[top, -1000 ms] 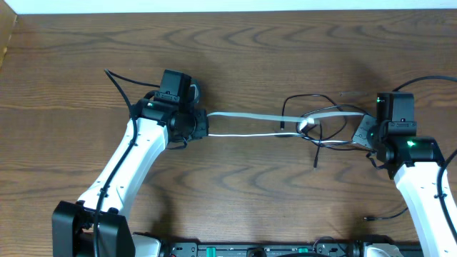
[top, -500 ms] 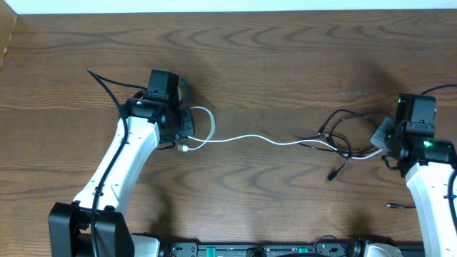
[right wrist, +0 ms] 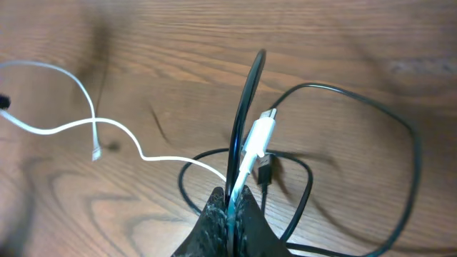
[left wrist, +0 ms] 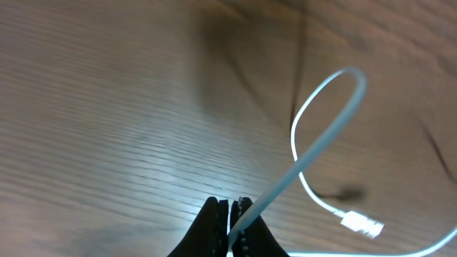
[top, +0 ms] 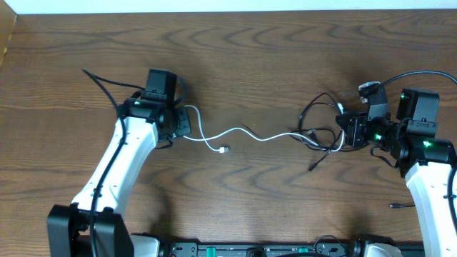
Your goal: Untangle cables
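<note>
A thin white cable (top: 260, 137) runs in slack waves across the wooden table between my two grippers. My left gripper (top: 186, 121) is shut on it near one end. In the left wrist view the cable (left wrist: 314, 146) rises from the fingertips (left wrist: 228, 214), loops, and ends in a white plug (left wrist: 360, 225) hanging above the wood. My right gripper (top: 348, 130) is shut on the white cable (right wrist: 246, 160) and a black cable (right wrist: 244, 107) side by side. More black cables (right wrist: 403, 128) loop around them in a tangle (top: 321, 121).
A thicker black arm cord (top: 103, 82) trails behind the left arm, another (top: 421, 75) arcs over the right arm. A small black plug (top: 394, 205) lies near the right arm's base. The table's left edge (top: 6, 43) meets a lighter surface.
The white cable, taut between the grippers a second ago, now lies slack with its left plug hanging free above the table. My right gripper shifted left and turned, carrying the black tangle.
</note>
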